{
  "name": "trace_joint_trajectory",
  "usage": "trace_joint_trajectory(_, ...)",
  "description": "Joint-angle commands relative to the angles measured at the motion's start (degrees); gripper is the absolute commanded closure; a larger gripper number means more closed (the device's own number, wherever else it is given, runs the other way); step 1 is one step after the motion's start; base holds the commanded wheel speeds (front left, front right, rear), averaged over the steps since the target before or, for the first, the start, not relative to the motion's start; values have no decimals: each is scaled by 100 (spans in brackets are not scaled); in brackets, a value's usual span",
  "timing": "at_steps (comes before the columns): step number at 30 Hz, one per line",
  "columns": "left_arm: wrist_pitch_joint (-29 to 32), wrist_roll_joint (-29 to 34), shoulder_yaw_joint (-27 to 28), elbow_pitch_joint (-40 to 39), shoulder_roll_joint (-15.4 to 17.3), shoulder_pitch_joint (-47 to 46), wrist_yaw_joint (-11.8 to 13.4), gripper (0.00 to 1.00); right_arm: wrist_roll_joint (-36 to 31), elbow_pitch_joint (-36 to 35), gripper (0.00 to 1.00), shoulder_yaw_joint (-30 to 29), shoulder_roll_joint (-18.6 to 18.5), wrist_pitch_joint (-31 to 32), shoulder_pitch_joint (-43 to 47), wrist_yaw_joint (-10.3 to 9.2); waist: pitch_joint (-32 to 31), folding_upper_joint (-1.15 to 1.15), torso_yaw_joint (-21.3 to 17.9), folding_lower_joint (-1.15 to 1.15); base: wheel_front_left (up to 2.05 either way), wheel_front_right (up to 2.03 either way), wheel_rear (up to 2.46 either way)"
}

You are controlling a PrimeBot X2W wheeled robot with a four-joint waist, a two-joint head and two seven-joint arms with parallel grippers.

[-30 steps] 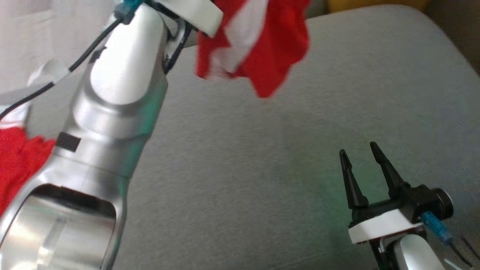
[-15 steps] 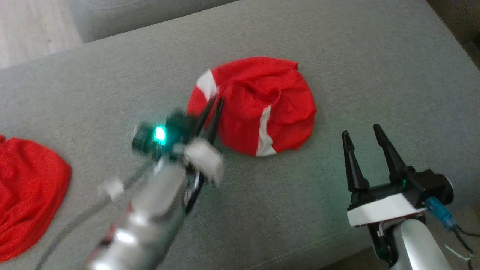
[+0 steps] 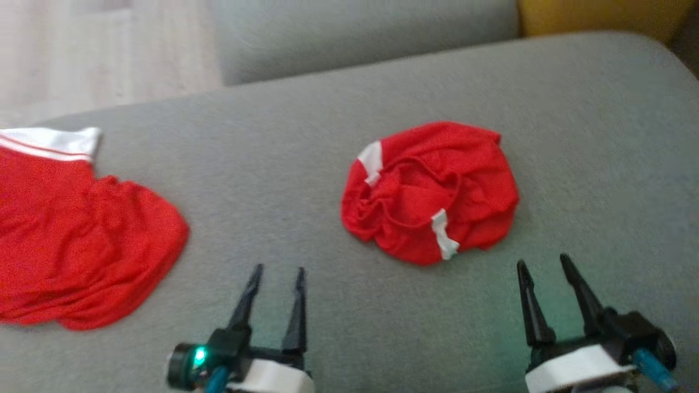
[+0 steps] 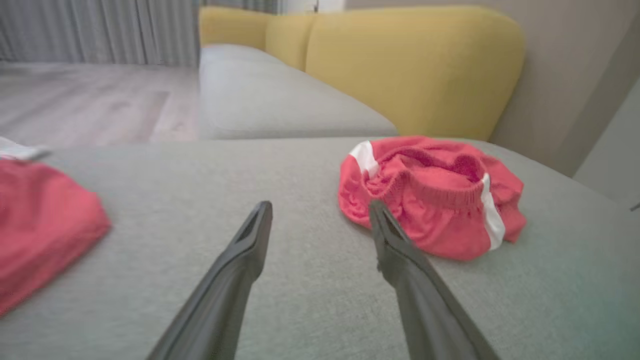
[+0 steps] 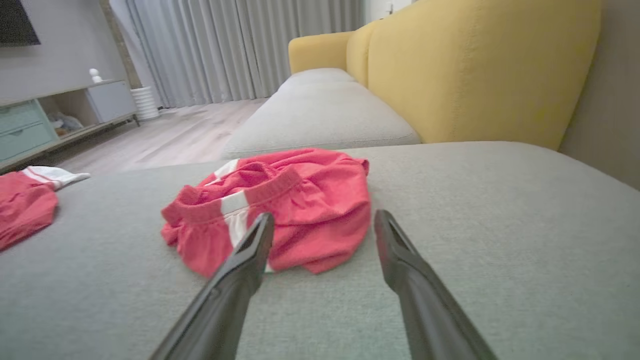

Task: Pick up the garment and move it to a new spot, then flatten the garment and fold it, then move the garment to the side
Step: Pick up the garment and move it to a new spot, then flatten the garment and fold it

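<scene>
At the far left a red cloth [image 3: 82, 240] with a white band lies spread out, running off the head view's side. A stretch of bare grey cushion [image 3: 273, 164] separates it from the left gripper [image 3: 279, 269], which hovers near the front edge with its fingers parted and empty. Up and to the right, the garment [image 3: 431, 191] sits in a crumpled heap mid-cushion, with open fabric all round it. The right gripper [image 3: 542, 260] hovers just before it, fingers apart, holding nothing. Behind are wooden floor [image 3: 82, 54] and a yellow backrest [image 3: 590, 13].
</scene>
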Motion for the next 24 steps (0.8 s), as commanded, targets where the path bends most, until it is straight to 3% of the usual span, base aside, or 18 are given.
trace_joint_trajectory(1, -69, 135, 292, -375, 8, -119, 87, 0, 61, -194, 0, 126, -84, -36, -101, 39, -381, 0, 390, 2, 0, 0, 0)
trace_joint_trajectory(4, -69, 309, 621, -1053, 7, 383, 325, 0, 133, -270, 0, 89, -91, -36, 87, 39, -555, 0, 545, 2, 0, 0, 0)
trace_joint_trajectory(7, -69, 413, 756, -1424, 7, 722, 398, 0, 136, -292, 0, 4, -67, -36, 255, 39, -708, 0, 656, 2, 0, 0, 0)
trace_joint_trajectory(24, -70, 801, 1224, -1516, 7, 1247, 255, 0, 211, -248, 0, 165, -19, -36, 437, 39, -905, 0, 733, 2, 0, 0, 0)
